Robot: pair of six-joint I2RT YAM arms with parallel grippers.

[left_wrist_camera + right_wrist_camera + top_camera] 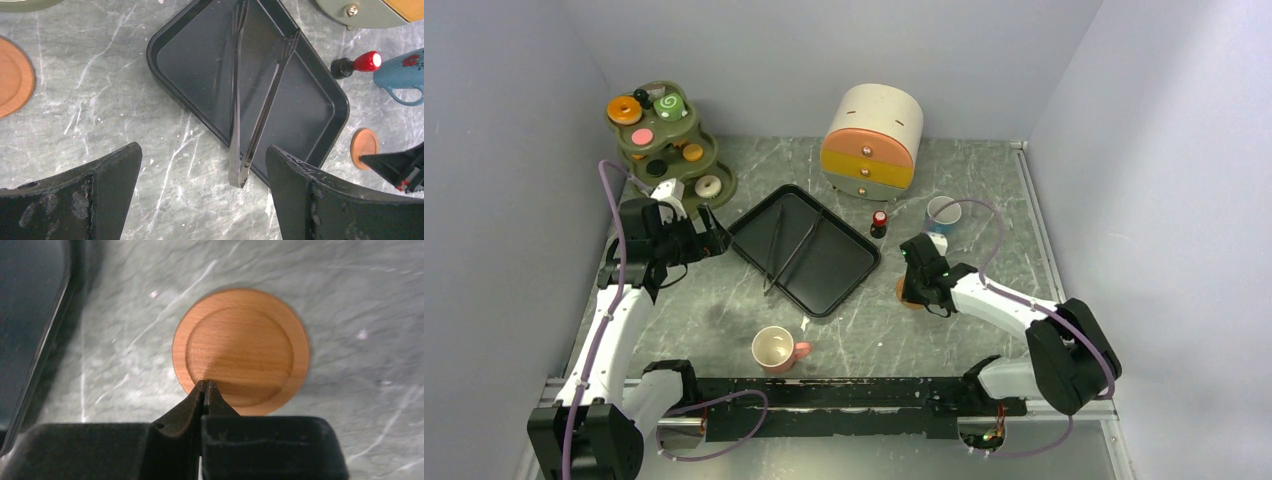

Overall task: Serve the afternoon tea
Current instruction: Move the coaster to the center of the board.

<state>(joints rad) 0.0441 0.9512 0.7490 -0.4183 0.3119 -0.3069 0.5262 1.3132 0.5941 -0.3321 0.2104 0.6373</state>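
Toy pastries sit on the olive tiered stand [662, 150]: an orange doughnut [624, 109], a green swirl roll [669, 105] and a white doughnut [707, 186]. The pink cup [776, 350] stands upright near the front. The blue cup [942, 213] stands at the right. My right gripper [206, 384] is shut and empty. Its tips are over the near part of an orange saucer [240, 350]. My left gripper [202, 150] is open and empty, just off the black tray's [165, 45] near-left edge. A second saucer [12, 77] lies to its left.
Metal tongs [245, 115] lie in the black tray, their hinge end over the tray's rim. A small red-capped bottle [879, 224] stands beside the tray. A rounded drawer cabinet [872, 140] is at the back. Walls enclose the table on three sides.
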